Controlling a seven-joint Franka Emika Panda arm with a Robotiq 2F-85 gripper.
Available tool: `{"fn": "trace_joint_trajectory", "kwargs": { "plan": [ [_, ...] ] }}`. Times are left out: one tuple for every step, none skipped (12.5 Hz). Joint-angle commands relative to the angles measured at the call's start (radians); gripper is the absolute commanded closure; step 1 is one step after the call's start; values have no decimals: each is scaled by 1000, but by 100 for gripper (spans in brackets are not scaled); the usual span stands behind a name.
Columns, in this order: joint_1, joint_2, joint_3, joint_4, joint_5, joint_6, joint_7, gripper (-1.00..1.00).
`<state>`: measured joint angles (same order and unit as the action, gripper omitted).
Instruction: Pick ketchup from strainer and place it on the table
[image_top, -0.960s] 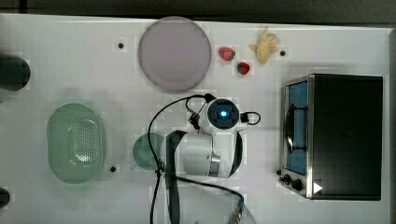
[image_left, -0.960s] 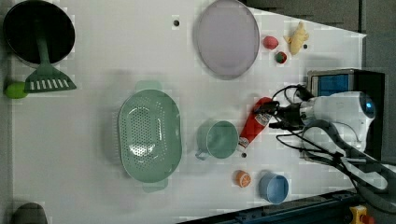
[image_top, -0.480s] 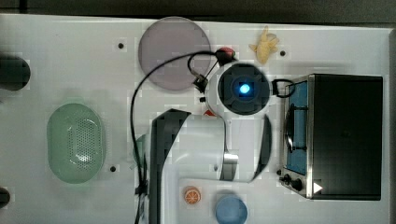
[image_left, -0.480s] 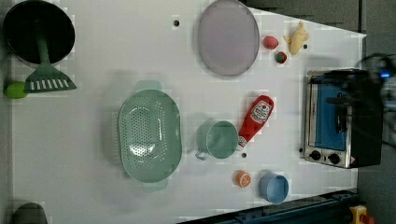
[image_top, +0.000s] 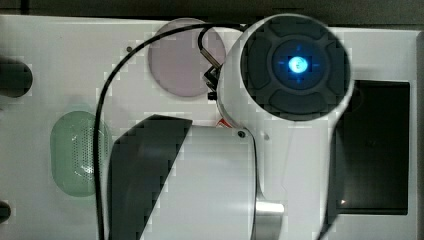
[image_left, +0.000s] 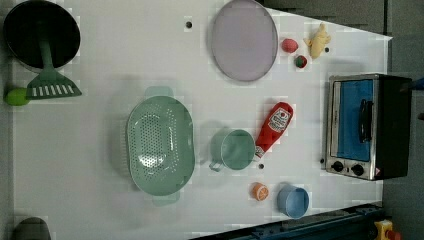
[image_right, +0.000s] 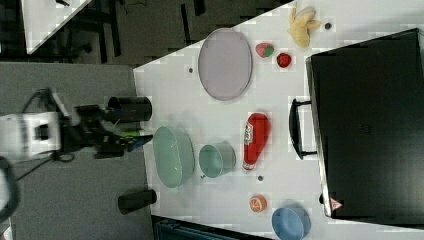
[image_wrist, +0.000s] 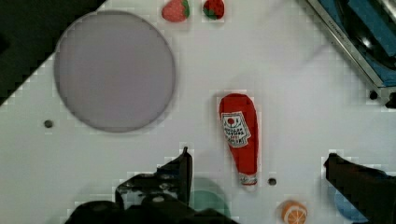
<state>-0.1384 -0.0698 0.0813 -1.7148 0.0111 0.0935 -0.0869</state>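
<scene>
The ketchup (image_left: 274, 127) (image_right: 255, 140) (image_wrist: 239, 135), a slim red bottle with a white label, lies flat on the white table (image_left: 100, 60), its cap end touching or almost touching a green cup. The pale green strainer (image_left: 160, 145) (image_right: 172, 156) (image_top: 75, 152) sits at the left view's left of that cup with nothing in it. My gripper (image_wrist: 257, 158) hangs high above the ketchup, open, its two dark fingers spread wide and holding nothing. My arm (image_top: 295, 65) rises close under the top camera.
A green cup (image_left: 234, 149) stands between strainer and ketchup. A lilac plate (image_left: 244, 40), two strawberries (image_left: 289, 45) and a toaster oven (image_left: 365, 127) lie around. An orange slice (image_left: 259, 191) and a blue bowl (image_left: 294, 201) sit near the table edge. A black pan (image_left: 40, 32) with a green spatula is in the left view's top left.
A second ago my gripper was at the ketchup on the table. It had already let go and has since risen out of the left view, toward the top camera. The ketchup stays put.
</scene>
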Motion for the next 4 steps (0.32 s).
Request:
{"fn": "trace_joint_trajectory", "kwargs": {
  "plan": [
    [0, 30, -2, 32, -6, -78, 71, -100],
    [0, 30, -2, 32, -6, -74, 71, -100],
    [0, 34, -2, 32, -6, -72, 71, -100],
    [0, 37, -1, 31, -6, -72, 71, -100]
  ]
}}
